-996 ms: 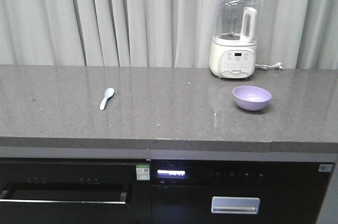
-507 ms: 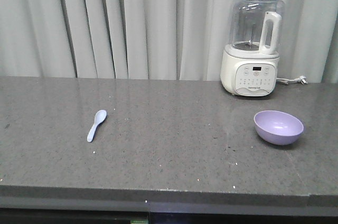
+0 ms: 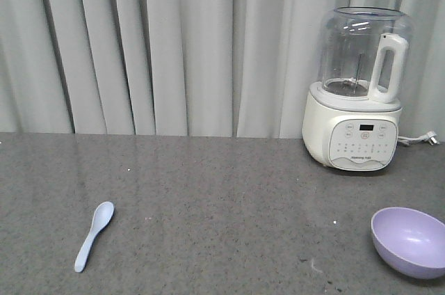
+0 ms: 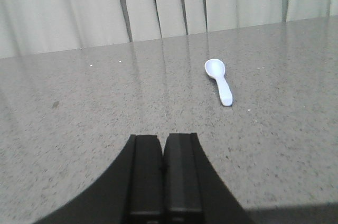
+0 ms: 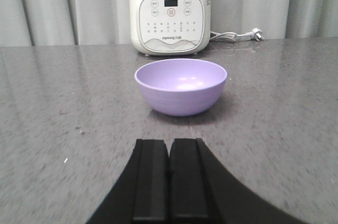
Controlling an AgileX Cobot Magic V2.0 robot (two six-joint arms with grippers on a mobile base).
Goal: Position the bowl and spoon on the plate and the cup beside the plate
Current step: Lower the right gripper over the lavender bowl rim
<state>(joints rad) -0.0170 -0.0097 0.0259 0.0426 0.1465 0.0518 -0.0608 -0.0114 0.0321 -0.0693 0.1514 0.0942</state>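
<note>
Bowl (image 3: 410, 241) right, spoon (image 3: 94, 236) left, apart on worktop (image 3: 222, 190) | plate, cup unseen | left fingers (image 4: 145, 176), right fingers (image 5: 150, 182) clenched, empty | nothing arranged

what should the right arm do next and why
Probably open the right gripper: its fingers are pressed together, and the bowl sits straight ahead of it on the counter, upright and untouched, so it cannot take the rim until they part.
</note>
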